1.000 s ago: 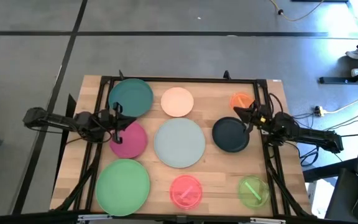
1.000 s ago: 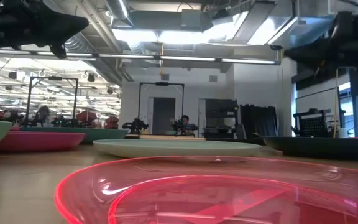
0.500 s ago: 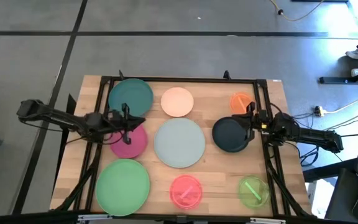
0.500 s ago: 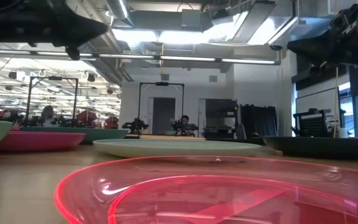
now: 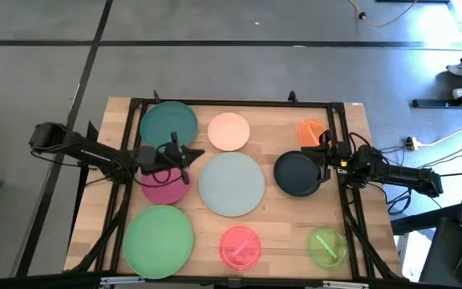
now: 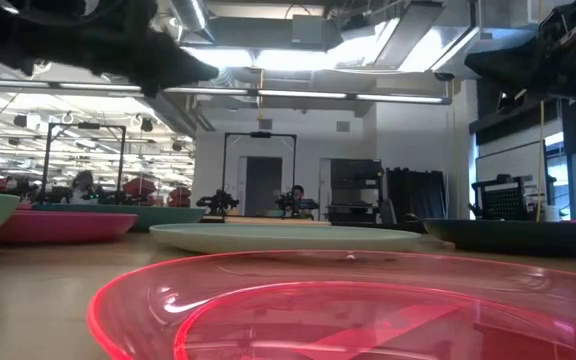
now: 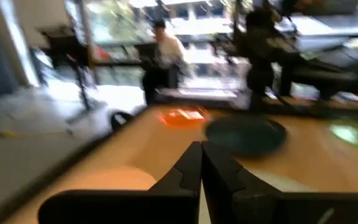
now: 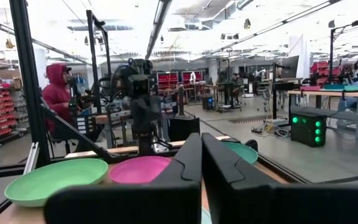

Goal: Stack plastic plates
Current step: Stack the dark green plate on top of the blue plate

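Nine plates lie flat and apart on the wooden table: teal (image 5: 168, 126), peach (image 5: 229, 132), orange (image 5: 311, 131), dark navy (image 5: 297, 174), pale blue-grey (image 5: 231, 184), magenta (image 5: 167, 183), light green (image 5: 158, 239), pink (image 5: 240, 246) and lime (image 5: 326, 246). My left gripper (image 5: 191, 154) is shut and empty. It hovers well above the table, between the magenta plate and the pale blue-grey plate, pointing toward the table's right; its closed fingertips show in the left wrist view (image 7: 201, 163). My right gripper (image 5: 321, 151) is shut and empty. It hovers above the dark navy plate's right rim, pointing left (image 8: 201, 155).
A black frame (image 5: 231, 103) runs along the table's far edge and down both sides. Bare wood shows in the gaps between the plates. People sit at benches in the room beyond the table (image 8: 58, 93).
My left gripper has swung toward the table's right edge, from over the teal and magenta plates' left side to the gap beside the pale blue-grey plate, staying high. My right gripper has barely moved. No plate has moved.
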